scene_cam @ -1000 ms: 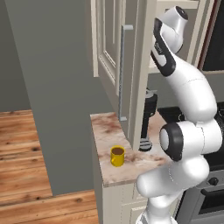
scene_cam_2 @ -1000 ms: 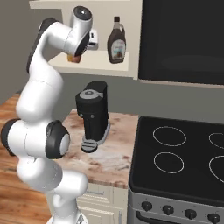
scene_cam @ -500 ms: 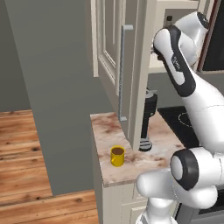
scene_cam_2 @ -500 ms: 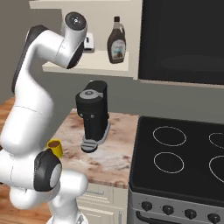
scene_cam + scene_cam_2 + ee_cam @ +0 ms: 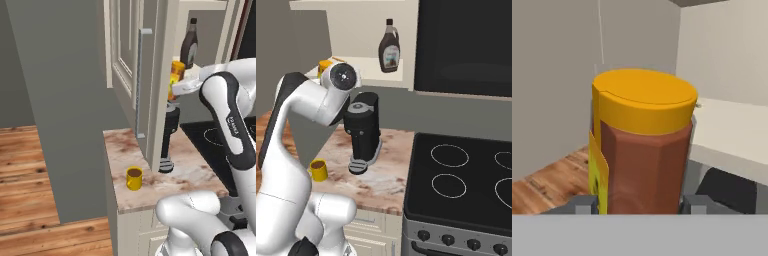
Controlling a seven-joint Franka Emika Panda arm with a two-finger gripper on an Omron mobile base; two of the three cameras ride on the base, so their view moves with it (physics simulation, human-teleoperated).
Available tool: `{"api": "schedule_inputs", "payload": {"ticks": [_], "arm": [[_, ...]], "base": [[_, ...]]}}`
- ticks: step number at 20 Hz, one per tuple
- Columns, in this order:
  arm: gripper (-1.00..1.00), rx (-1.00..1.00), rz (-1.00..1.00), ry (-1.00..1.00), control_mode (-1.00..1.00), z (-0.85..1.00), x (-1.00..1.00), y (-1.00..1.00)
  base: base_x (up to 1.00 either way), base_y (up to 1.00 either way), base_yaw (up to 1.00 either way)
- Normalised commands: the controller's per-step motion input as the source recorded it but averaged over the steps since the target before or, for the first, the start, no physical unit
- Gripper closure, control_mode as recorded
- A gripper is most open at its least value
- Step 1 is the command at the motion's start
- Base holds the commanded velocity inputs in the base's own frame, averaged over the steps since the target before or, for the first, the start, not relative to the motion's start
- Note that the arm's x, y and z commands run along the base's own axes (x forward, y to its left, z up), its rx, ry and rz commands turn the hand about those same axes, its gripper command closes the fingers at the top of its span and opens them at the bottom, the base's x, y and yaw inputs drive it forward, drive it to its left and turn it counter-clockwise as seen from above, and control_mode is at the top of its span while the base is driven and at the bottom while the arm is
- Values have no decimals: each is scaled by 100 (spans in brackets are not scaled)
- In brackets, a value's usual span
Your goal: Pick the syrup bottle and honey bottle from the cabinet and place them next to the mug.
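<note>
Hand view puts the honey bottle (image 5: 643, 145) right against my lens, yellow cap up, with a grey fingertip (image 5: 587, 204) pressed at each side of its amber body, so the gripper (image 5: 641, 205) is clamped on it. From the left base view I see that bottle (image 5: 176, 79) held in the air just off the front edge of the cabinet (image 5: 150, 60) shelf, beside the open door with its long grey bar handle (image 5: 140, 82). The syrup bottle (image 5: 389, 46) stands upright on the shelf, near its front edge, well apart from the honey. Below, the mug (image 5: 134, 178) sits on the countertop (image 5: 190, 172) near its front left corner, handle side hard to make out. A black cylindrical appliance (image 5: 363, 131) stands on the counter between the mug and the stove (image 5: 466, 185), just beside the mug in the right base view (image 5: 318, 170). My arm's wrist hides the gripper in that view.
</note>
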Motion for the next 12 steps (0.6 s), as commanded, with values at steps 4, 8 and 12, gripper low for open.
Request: {"api": "schedule_inputs", "payload": {"ticks": [4, 8, 12], "arm": [[100, 0, 24, -6, -100, -62, -62, 0], [100, 0, 23, 0, -100, -34, -52, 0], [100, -1, 14, 5, -100, -61, -30, -1]], "base": [[0, 0, 0], [0, 0, 0], [0, 0, 0]]}}
